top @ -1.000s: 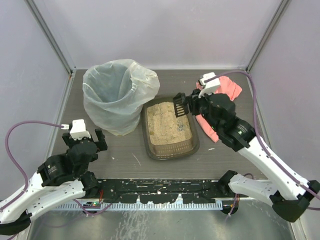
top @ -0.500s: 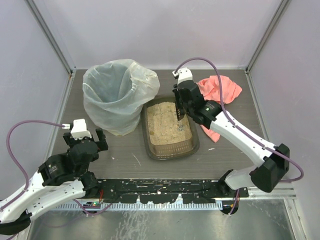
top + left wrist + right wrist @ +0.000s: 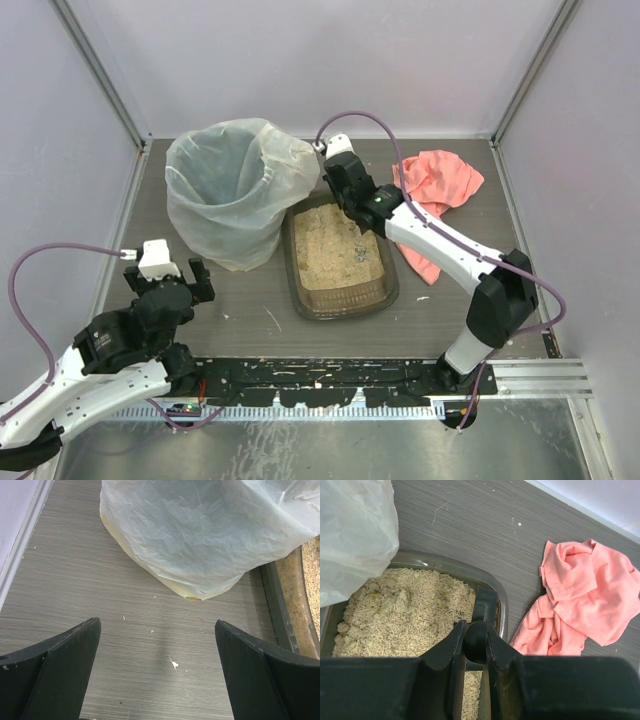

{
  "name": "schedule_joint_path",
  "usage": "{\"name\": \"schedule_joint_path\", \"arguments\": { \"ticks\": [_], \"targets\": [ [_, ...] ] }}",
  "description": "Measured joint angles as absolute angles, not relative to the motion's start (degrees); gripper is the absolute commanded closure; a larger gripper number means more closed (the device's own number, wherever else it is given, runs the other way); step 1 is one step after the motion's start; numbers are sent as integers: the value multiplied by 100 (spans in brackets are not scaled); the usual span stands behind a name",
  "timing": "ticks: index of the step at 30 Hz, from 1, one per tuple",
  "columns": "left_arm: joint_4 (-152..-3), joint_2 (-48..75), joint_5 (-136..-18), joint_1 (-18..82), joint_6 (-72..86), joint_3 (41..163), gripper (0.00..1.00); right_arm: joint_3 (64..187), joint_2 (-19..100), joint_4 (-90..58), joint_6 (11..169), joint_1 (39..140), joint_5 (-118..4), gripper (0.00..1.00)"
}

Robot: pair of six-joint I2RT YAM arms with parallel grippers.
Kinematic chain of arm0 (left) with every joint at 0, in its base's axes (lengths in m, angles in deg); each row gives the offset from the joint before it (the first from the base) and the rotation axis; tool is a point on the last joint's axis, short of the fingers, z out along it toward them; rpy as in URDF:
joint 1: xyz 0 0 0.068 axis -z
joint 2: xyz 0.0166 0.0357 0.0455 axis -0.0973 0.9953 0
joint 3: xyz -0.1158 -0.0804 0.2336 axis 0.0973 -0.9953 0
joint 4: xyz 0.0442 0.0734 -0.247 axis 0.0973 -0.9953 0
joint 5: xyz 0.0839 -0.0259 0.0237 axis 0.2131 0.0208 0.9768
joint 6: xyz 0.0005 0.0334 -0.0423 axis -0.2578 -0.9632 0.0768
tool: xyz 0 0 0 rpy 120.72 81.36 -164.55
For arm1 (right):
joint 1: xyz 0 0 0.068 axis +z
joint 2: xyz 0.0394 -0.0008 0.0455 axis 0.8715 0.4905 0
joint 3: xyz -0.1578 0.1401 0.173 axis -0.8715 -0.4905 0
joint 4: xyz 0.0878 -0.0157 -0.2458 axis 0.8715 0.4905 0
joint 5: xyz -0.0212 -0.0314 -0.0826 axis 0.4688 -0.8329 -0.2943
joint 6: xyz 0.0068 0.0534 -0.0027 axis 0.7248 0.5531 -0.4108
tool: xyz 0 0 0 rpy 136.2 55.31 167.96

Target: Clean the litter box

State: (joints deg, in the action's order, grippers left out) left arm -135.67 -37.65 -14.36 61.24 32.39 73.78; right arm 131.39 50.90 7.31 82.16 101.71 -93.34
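The litter box is a shallow dark tray of tan litter in the middle of the table. Its far rim and the clumped litter show in the right wrist view. My right gripper hovers over the box's far end, beside the bin. This gripper is shut on the round handle of a small black slotted scoop, whose blade points at the box's far right corner. Well left of the box, my left gripper is high over bare table. Its jaws stand wide open with nothing between them.
A tall bin lined with a translucent white bag stands at the far left, touching the box's corner; the bag fills the upper part of the left wrist view. A crumpled pink cloth lies at the far right. Grey walls enclose the table.
My right arm has swung left and farther back with the scoop, from the box's right side to its far end by the bin. The left arm has not moved.
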Motion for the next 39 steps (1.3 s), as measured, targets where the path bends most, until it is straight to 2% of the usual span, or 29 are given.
{"name": "schedule_joint_path", "arguments": {
  "ticks": [15,39],
  "targets": [
    [-13570,-3873,-1477,6124,3239,7354,2,13961,6121,969,7824,10689,-10615,99],
    [-13570,-3975,-1495,6124,3239,7352,2,14079,6777,698,7409,10695,-10820,99]
  ]
}}
